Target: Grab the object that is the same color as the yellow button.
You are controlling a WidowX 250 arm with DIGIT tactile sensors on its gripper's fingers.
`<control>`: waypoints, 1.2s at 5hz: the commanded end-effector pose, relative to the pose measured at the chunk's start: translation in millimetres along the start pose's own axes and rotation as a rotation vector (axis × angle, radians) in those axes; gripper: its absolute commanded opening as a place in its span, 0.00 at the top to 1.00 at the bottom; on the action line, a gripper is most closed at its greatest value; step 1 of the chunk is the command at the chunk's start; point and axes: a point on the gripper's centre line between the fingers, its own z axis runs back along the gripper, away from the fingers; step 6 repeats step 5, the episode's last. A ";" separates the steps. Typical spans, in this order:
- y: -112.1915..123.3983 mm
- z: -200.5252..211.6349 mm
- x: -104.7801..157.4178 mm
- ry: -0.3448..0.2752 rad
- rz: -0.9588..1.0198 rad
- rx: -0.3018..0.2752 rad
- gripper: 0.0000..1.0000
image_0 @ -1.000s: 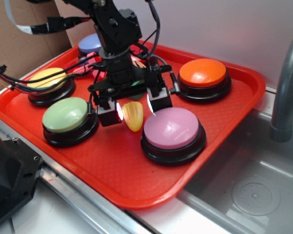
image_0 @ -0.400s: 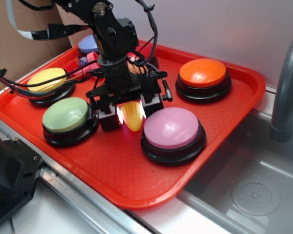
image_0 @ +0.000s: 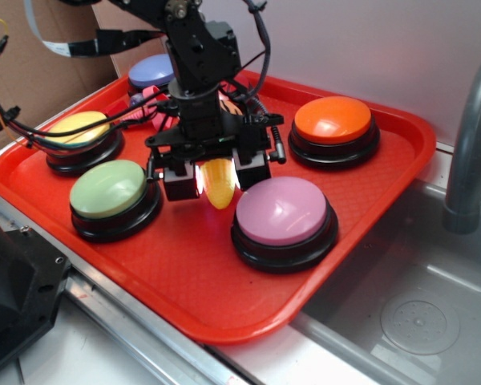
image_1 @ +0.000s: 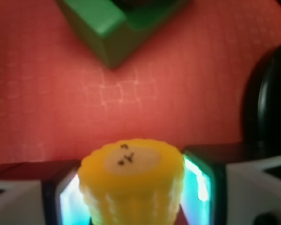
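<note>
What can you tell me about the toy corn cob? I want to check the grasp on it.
The toy corn cob is small, yellow and looks like plastic, with ridged kernel rows and a taper toward its lower tip. Its flat, paler broad end carries small dark marks. It sits between the fingers of the gripper, which press its two sides, above the red tray. Whether its tip touches the tray cannot be told.

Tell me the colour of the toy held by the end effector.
Yellow: the toy corn cob, clearest in the wrist view.
</note>
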 end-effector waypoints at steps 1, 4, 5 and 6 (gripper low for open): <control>-10.5 70.9 19.5 0.056 -0.411 -0.092 1.00; 3.2 138.2 31.7 -0.035 -0.761 -0.149 1.00; 16.9 142.0 38.5 -0.064 -0.713 -0.169 1.00; 16.9 142.0 38.5 -0.064 -0.713 -0.169 1.00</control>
